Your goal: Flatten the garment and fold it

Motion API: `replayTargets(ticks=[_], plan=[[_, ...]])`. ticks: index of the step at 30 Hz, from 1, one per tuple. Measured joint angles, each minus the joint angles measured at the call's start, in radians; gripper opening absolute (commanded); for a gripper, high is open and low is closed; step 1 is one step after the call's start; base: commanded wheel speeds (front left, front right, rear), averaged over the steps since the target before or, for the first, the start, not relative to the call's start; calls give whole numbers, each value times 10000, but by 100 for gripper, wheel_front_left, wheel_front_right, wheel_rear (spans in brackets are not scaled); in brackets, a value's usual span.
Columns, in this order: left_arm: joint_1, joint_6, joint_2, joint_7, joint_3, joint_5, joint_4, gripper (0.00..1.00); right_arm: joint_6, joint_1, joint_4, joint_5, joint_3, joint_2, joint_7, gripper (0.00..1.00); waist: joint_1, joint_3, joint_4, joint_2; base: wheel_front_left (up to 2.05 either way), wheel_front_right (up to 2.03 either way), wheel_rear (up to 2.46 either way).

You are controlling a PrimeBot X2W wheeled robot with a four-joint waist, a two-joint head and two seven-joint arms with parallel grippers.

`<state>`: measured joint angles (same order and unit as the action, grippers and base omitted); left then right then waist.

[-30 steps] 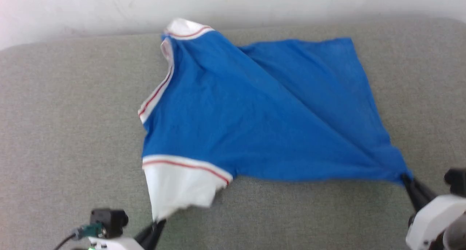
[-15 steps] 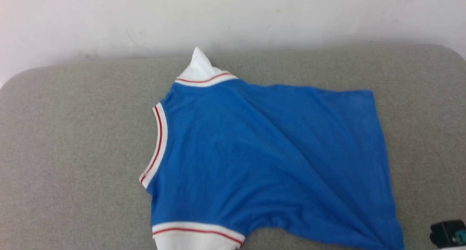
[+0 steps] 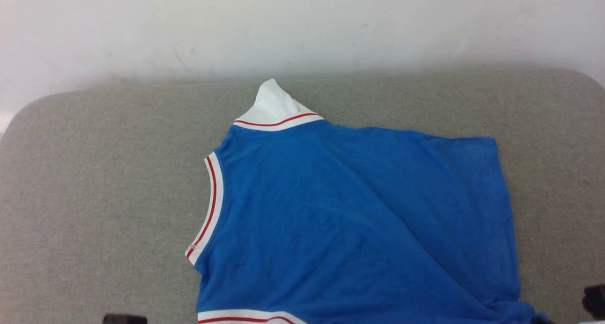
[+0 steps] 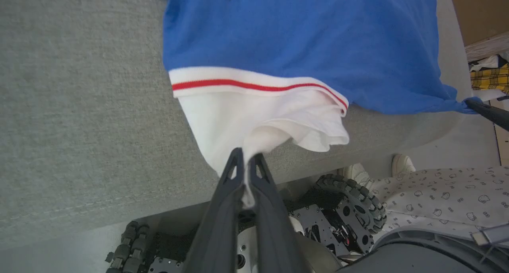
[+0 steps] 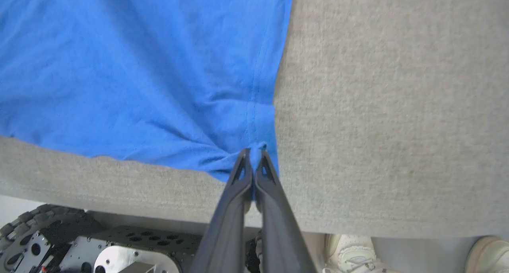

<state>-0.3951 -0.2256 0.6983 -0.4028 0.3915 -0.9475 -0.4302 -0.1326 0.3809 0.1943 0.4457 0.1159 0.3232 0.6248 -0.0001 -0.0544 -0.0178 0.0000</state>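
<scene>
At the near edge of the grey cushion, on its left side, the left gripper is clenched on the white sleeve of the shirt, with a pinch of cloth caught between its two dark fingers. The grip sits at the sleeve's outer end, just off the cushion's front edge, likely so that a pull draws the shoulder out straight rather than bunching it. The sleeve opening sags in a loose fold beside the fingers, so that corner is not yet flat.

The shirt lies across the middle of the cushion with plain blue facing up. Its striped neck trim is toward the cushion's left and the other white sleeve points at the cushion's far edge. Long creases slant across the blue toward the near right, which I read as tension from the two held corners.

At the cushion's near edge on the right, the right gripper is closed tight on the hem corner, right by the side seam, with wrinkles fanning out from the pinch. Holding sleeve and hem together looks meant to stretch one long side of the shirt taut along the cushion's front, so flattening seems under way and folding not begun
</scene>
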Motion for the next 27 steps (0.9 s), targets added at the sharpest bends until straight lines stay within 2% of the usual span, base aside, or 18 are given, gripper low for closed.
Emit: replayTargets(ticks=[8, 13, 16, 27], plan=[[1965, 617, -59, 1243, -529, 1005, 8, 0, 0, -1421, 374, -347, 213, 130, -1185, 0, 3, -698, -14, 0, 0, 0, 0], [3592, 1030, -71, 1584, -558, 1776, 362, 0, 0, -2501, 470, -560, 309, 360, -1425, 0, 3, -1342, 6, 0, 0, 0, 0], [4586, 1277, -268, 1845, -458, 2171, 696, 0, 0, -3123, 374, -658, 282, 479, -1459, 0, 4, -1745, 24, 0, 0, 0, 0], [6634, 1910, -1137, 1967, 500, 2892, 3250, 0, 0, -4577, -1273, -823, -700, 679, -1624, 0, 4, -3092, 117, 0, 0, 0, 0]])
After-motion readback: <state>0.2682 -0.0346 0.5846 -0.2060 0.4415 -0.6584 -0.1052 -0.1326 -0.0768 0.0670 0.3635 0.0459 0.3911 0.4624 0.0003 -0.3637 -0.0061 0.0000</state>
